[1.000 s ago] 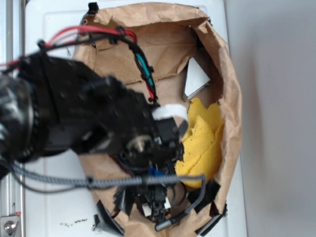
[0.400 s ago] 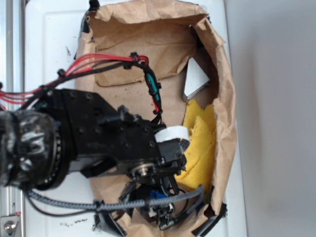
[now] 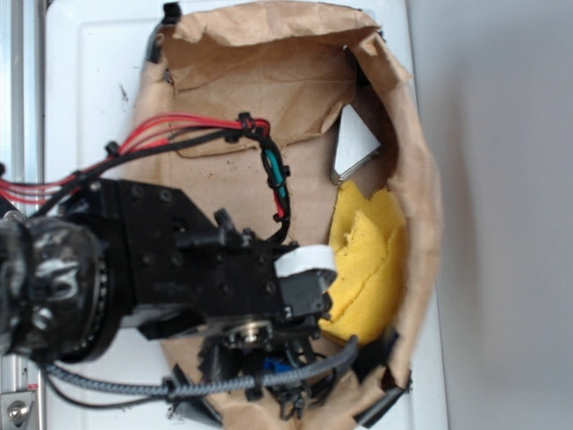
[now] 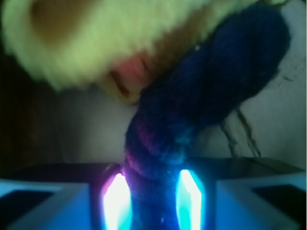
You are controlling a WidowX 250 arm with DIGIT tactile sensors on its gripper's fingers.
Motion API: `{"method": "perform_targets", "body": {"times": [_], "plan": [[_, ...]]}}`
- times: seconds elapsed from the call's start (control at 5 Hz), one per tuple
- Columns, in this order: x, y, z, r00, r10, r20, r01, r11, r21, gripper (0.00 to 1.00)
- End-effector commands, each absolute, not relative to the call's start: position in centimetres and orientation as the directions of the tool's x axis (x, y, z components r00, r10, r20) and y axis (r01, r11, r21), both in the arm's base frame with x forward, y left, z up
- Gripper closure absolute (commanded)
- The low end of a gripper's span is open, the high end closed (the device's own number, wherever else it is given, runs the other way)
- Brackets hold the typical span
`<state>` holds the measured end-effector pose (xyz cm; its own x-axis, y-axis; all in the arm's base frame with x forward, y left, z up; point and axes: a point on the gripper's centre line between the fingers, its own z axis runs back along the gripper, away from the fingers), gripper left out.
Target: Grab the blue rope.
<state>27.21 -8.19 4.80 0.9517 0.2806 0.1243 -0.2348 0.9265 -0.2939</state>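
In the wrist view the blue rope (image 4: 206, 96), thick, twisted and navy, runs from the upper right down between my two glowing fingers (image 4: 116, 201). My gripper (image 4: 153, 201) is shut on it, with both pads pressed against its sides. The picture is blurred. In the exterior view my gripper (image 3: 282, 385) points down at the near end of the brown paper bag (image 3: 269, 54). There the black arm covers almost all of the rope.
A yellow cloth (image 3: 367, 260) lies crumpled along the bag's right wall, right beside the gripper, and shows as the yellow cloth (image 4: 96, 38) above the rope. A silver flat object (image 3: 355, 143) leans against the wall further back. A grey braided cable (image 3: 224, 385) crosses under the arm.
The arm has moved toward the near end of the bag, and the gripper sits lower in the frame. The yellow cloth has shifted shape slightly.
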Motion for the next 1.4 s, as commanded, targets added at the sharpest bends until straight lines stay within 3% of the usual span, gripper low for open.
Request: {"method": "perform_targets", "body": {"times": [0.0,0.4,0.8,1.0,1.2], "plan": [[25.9,-6.2,9.4,0.923,0.339,0.181,-0.255,0.893,-0.37,1.0],[26.4,-3.1,13.9,0.866,0.466,0.18,-0.352,0.824,-0.443,1.0],[26.9,-0.4,18.1,0.802,0.529,0.278,-0.477,0.847,-0.235,1.0],[27.1,0.0,20.4,0.783,0.535,0.316,-0.505,0.844,-0.179,1.0],[27.2,0.3,21.6,0.771,0.555,0.313,-0.524,0.832,-0.186,1.0]]}}
